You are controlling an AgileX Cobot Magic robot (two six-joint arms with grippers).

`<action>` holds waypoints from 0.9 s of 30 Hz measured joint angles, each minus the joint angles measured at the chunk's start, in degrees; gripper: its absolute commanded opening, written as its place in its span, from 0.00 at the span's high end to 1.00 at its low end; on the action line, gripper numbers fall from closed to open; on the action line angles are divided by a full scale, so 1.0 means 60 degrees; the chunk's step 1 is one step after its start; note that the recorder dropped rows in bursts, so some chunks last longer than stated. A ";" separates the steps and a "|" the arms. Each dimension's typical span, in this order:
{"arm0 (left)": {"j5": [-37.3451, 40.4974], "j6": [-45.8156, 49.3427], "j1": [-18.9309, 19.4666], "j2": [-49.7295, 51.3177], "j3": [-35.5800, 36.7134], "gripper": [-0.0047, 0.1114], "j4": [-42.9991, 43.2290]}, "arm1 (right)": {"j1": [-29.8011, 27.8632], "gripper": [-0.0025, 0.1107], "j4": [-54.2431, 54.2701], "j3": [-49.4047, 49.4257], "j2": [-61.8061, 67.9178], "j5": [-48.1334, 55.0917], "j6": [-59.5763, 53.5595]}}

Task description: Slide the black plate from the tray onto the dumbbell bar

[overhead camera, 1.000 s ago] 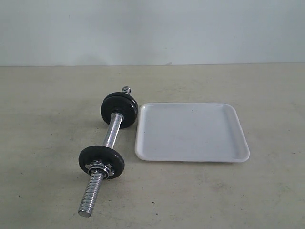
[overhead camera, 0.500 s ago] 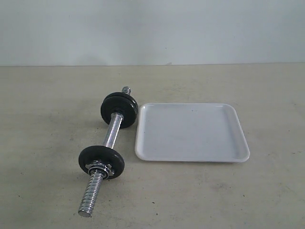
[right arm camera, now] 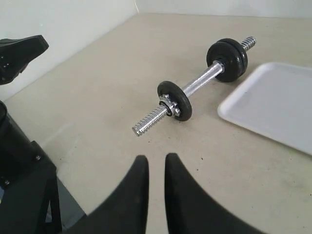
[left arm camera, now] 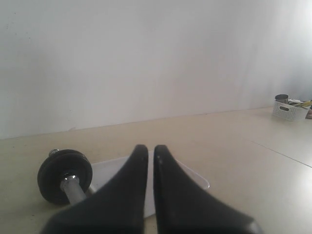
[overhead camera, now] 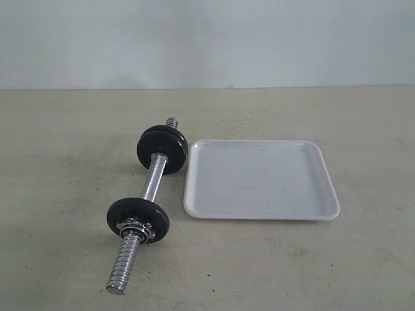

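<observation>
The dumbbell bar [overhead camera: 154,181] lies on the table, slanting from near left to far right, left of the tray [overhead camera: 259,178]. One black plate [overhead camera: 138,216] sits on the bar's near part behind a chrome nut. A thicker black stack [overhead camera: 162,148], seemingly two plates, sits at its far end. The white tray holds nothing. Neither gripper shows in the exterior view. My left gripper [left arm camera: 151,147] is shut, well above the table and facing the tray [left arm camera: 109,170] and the far plates [left arm camera: 65,175]. My right gripper [right arm camera: 152,157] hangs well back from the bar [right arm camera: 202,79], its fingers almost together and empty.
A white basket [left arm camera: 289,109] with odds and ends stands far off on the table in the left wrist view. Dark arm hardware [right arm camera: 19,161] fills one side of the right wrist view. A pale wall runs behind the table.
</observation>
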 measured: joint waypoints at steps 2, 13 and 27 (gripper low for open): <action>0.0000 0.0000 0.0000 0.0000 0.0000 0.92 0.0000 | 0.0000 0.91 0.0000 0.0000 0.0000 0.0000 0.0000; 0.0000 0.0000 0.0000 0.0000 0.0000 0.92 0.0000 | 0.0000 0.91 0.0018 0.0000 0.0000 -0.0022 0.0022; 0.0000 0.0000 0.0000 0.0000 0.0000 0.92 0.0000 | 0.0000 0.91 0.0018 0.0000 0.0000 -0.1629 -0.1117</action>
